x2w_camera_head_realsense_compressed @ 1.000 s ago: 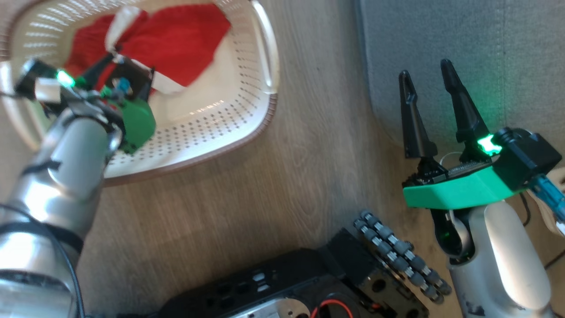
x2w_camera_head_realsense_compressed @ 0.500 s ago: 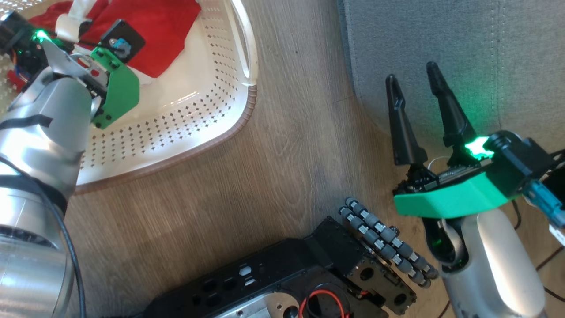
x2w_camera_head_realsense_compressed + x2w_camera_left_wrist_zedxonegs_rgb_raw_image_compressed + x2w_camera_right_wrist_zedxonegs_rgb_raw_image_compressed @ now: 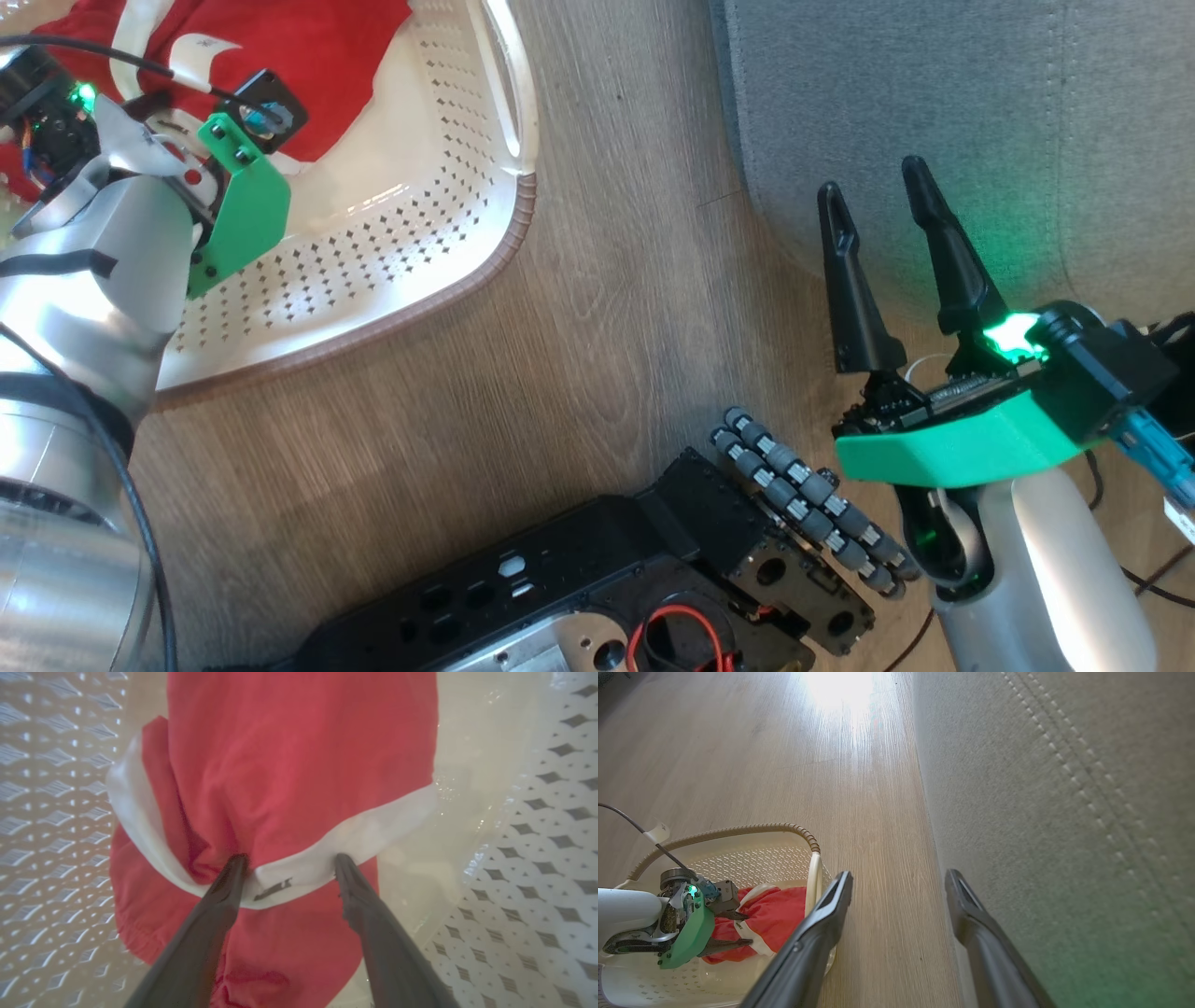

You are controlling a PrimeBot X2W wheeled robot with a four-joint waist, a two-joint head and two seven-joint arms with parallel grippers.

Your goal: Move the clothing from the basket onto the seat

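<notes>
Wood-grain floor (image 3: 579,308) runs between the basket (image 3: 373,252) on the left and the grey seat on the right. Over the last second the left pincer (image 3: 289,858) has come down from above the pile onto the clothing (image 3: 299,756), which lies in the basket. Its fingers stand spread, with the tips resting at the white band (image 3: 373,830) of the red garment, and nothing is pinched yet. That looks like the set-up for a first grab, since closing here should catch the band's fold. The basket's drift in the head view is the camera turning, not a real move. Further right, the right pincer (image 3: 871,179) has stayed spread and empty just beside the seat (image 3: 980,112), so the transfer itself looks not yet begun.
</notes>
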